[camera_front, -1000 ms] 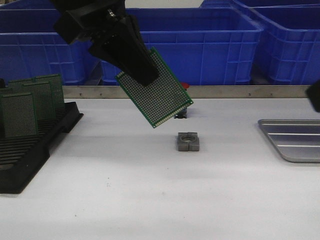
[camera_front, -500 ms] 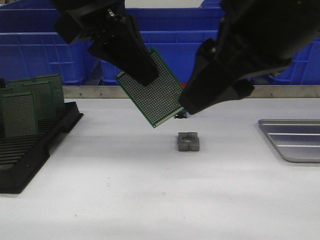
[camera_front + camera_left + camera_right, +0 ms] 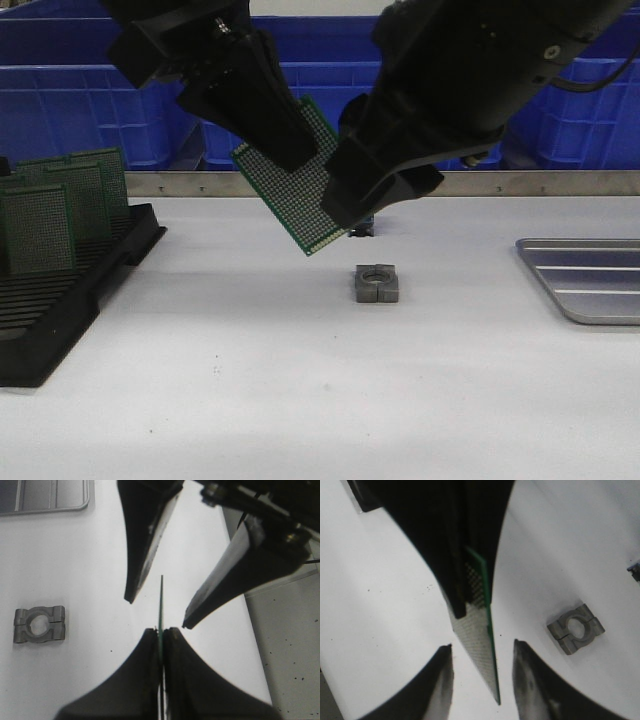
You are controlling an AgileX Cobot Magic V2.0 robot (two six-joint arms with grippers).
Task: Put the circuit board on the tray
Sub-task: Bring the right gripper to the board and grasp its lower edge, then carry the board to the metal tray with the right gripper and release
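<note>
Centrally, a green perforated rectangular circuit board [image 3: 300,190] is held tilted above the white worktop [image 3: 300,380], clamped by the left gripper [image 3: 161,632]. The right gripper [image 3: 482,652] is spread wide around its free edge. A ribbed silver-grey metal tray [image 3: 590,278] is seen at right, well apart.

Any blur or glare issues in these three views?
Front view: sharp, even light, green perforated circuit board readable. Left wrist view: close black left gripper soft, board edge-on. Right wrist view: right gripper blurred, grey metal clamp block sharper.
</note>
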